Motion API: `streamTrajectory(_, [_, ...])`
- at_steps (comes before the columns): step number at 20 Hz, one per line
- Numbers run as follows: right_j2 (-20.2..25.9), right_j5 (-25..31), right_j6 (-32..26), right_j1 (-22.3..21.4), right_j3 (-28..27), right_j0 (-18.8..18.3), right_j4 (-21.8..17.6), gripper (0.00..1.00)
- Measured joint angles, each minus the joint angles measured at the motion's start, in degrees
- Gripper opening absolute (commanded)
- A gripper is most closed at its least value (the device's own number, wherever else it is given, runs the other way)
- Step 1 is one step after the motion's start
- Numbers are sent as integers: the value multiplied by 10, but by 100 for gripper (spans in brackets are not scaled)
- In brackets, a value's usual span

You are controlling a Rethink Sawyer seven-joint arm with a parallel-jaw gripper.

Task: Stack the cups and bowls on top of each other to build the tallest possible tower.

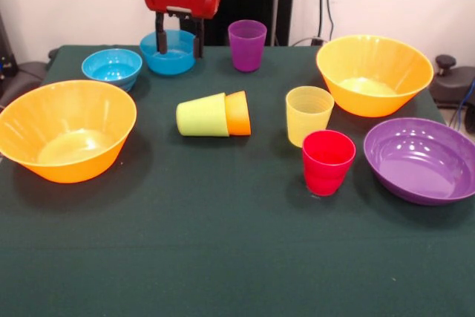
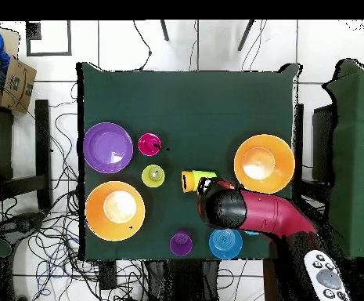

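The pincer [image 1: 179,41] hangs with its two dark fingers spread apart and holding nothing, poised high above the lime green cup, well short of the deeper blue bowl [image 1: 168,53] at the far side of the tabletop [image 1: 223,257]. Nothing is stacked upright yet. Just beside that bowl sit the cyan bowl [image 1: 112,67] on one flank and the upright purple cup [image 1: 247,44] on the other. Nearer the camera, the lime green cup [image 1: 202,115] lies on its side nested with the orange cup [image 1: 239,113]. Well apart are the yellow cup [image 1: 309,114], red cup [image 1: 327,161], purple bowl [image 1: 423,159] and two large orange bowls [image 1: 65,130] [image 1: 375,73]. The likely trouble: a glossy curved rim may slip from the fingers, or a descent off-centre may push the bowl into its cyan neighbour or tip the purple cup. The nested pair could roll if nudged.
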Motion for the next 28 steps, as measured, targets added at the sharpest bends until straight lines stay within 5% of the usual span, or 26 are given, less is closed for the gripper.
streamTrajectory(28, [-1, 0, 0, 85, -43, -30, 0, 100])
